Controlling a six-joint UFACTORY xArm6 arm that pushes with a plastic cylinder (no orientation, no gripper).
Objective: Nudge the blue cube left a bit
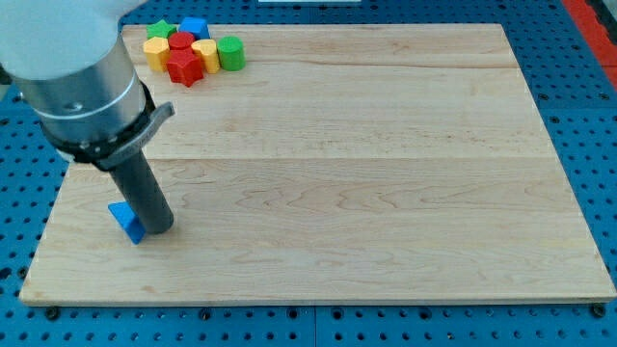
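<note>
A blue block [126, 222], partly hidden by the rod, lies near the bottom left of the wooden board [366, 173]. My tip [161, 229] rests on the board right beside it, touching its right side. A second blue block, a cube [196, 27], sits at the top left in a tight cluster of blocks, far from my tip.
The cluster at the top left also holds a green star-like block [161, 30], a red cylinder [181, 41], a yellow block [157, 53], a yellow cylinder [205, 52], a red star-like block [184, 68] and a green cylinder [230, 53]. Blue pegboard surrounds the board.
</note>
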